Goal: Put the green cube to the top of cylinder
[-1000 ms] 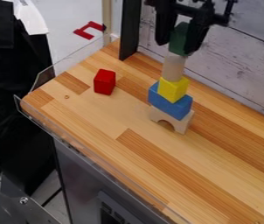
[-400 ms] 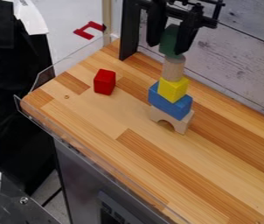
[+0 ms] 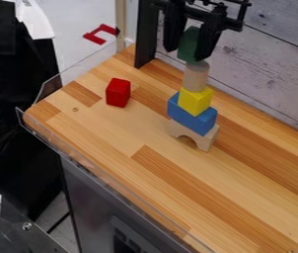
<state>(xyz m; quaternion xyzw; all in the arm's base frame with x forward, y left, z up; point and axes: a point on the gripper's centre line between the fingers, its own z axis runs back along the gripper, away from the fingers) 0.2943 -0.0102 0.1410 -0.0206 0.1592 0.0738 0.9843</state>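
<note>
Shifting toward 9 o'clock: gripper [image 3: 186, 53], fingers pinching green cube [image 3: 188, 43] above cylinder [image 3: 196, 78] — probably needs centring before release (contact unclear).

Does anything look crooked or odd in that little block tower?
Slightly: the green cube, between the gripper's fingers, looks off-centre, shifted left in the picture over the wooden cylinder. Whether it rests there, I can't tell. Nothing else stands out.

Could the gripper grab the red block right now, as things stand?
Probably not: the gripper holds the green cube at the top of the wooden cylinder. Once emptied, it likely could, since the red block stands apart from the stack.
</note>
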